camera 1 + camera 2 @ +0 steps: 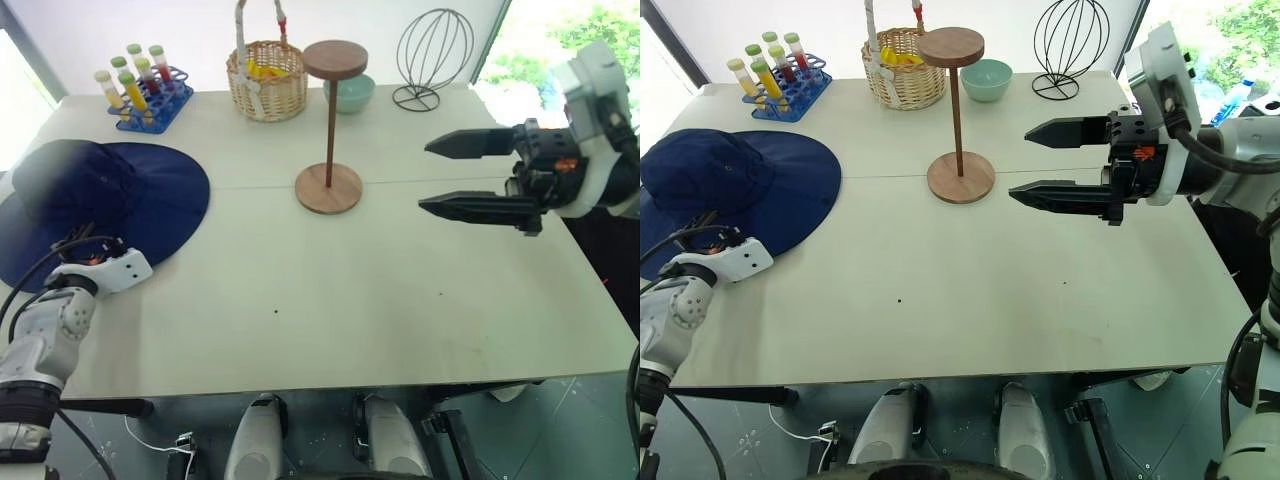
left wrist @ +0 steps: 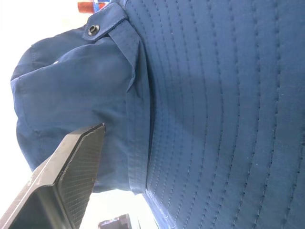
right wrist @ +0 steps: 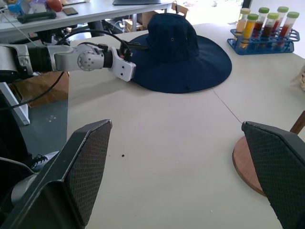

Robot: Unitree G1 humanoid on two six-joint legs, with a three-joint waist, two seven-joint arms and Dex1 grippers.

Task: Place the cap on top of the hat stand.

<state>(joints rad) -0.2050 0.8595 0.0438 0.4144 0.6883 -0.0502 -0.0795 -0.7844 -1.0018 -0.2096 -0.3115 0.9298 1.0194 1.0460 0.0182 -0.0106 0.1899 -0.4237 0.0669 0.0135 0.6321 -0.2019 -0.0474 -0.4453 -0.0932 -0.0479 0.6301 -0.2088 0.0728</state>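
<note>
The navy cap [image 1: 110,190] lies flat on the left of the white table [image 1: 330,310], its wide brim spread out. My left gripper [image 3: 137,51] is at the brim's near edge and stands open. In the left wrist view one finger [image 2: 71,181] lies close to the cap's crown [image 2: 71,95] above the stitched brim; the other finger is hidden beneath the brim. The wooden hat stand [image 1: 329,130] stands upright at mid-table with its top disc [image 1: 335,58] bare. My right gripper [image 1: 424,177] hovers open and empty to the right of the stand, pointing at it.
Along the table's far edge stand a blue rack of test tubes [image 1: 145,95], a wicker basket [image 1: 267,80], a green bowl [image 1: 350,93] and a black wire frame [image 1: 432,55]. The basket and bowl are just behind the stand.
</note>
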